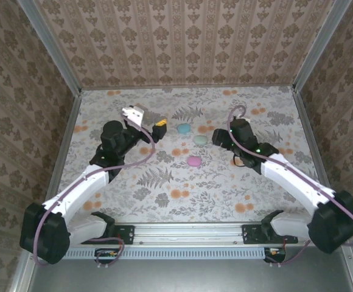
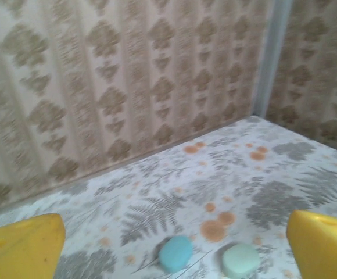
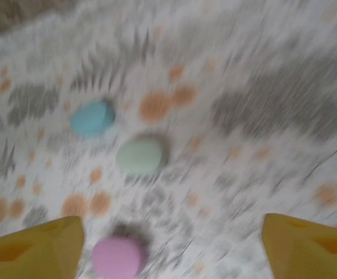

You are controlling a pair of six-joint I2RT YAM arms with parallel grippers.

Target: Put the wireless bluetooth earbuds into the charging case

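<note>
Jaws wide on both sides, nothing gripped. The left gripper (image 2: 175, 225) has its yellow fingers (image 2: 23, 244) spread to the bottom corners of its wrist view. The right gripper (image 3: 173, 222) is splayed the same way, empty, though its wrist view is blurred.

Between the two, around the middle of the tabletop (image 1: 237, 194) and a little toward its far edge, sit three egg-shaped cases. The blue case (image 1: 183, 128) is farthest back, the mint case (image 1: 199, 140) is just beside it, and the pink case (image 1: 194, 161) is closest to the near edge, a touch apart. All three look shut. Earbuds? Too small to pick out on the flowered print, so I cannot tell where they lie.

So the step in hand, by my reading, is getting hold of a case and opening it. It is best done with one arm pinning the shell low across its narrow side, since these smooth eggs will likely squirt out of a high pinch, while the other arm works the lid.

Pink is the pick, with room all round it. Mint and blue sit so close that a finger dropped between them could nudge one. There is plenty of bare tabletop toward the near edge and both side edges, and the walls (image 1: 182, 42) stand well away from the cases.
</note>
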